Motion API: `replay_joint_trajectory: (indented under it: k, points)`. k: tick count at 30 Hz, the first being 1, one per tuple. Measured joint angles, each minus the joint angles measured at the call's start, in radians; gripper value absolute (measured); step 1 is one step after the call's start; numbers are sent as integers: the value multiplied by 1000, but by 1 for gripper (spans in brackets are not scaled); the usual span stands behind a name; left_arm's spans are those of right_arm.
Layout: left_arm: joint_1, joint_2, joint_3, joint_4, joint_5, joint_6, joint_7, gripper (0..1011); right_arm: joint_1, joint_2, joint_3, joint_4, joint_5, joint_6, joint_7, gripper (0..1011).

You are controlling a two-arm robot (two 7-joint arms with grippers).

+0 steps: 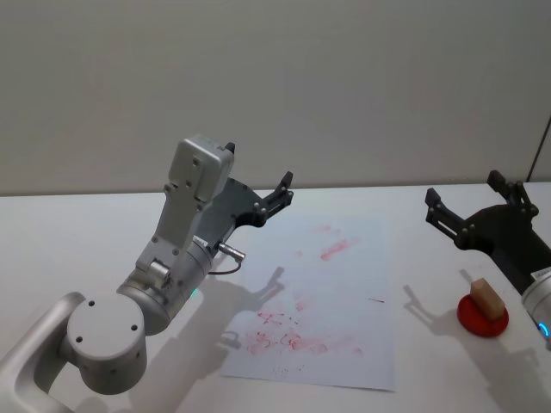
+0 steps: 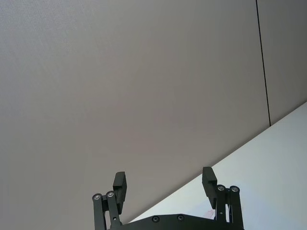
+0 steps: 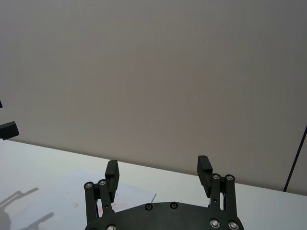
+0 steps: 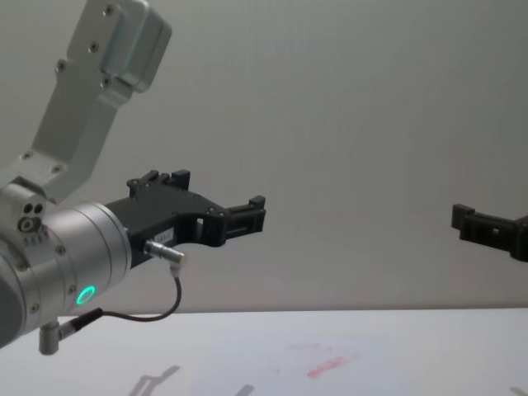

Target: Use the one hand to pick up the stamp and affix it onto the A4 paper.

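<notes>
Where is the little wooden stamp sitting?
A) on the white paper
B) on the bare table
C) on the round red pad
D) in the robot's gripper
C: the stamp sits on the round red pad, off to the right of the A4 paper, while the right gripper hangs open nearby without touching it.

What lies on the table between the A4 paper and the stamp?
Nothing solid. In the head view the table is bare between the A4 paper and the red pad under the stamp, apart from a faint shadow.
</notes>
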Motion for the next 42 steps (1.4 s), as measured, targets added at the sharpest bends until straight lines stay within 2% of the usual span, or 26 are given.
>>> replay_joint_trajectory:
  k: [42]
  points:
    - [0,0,0,0,0,0,0,1001,0,0,0,0,-1,0,1,1001]
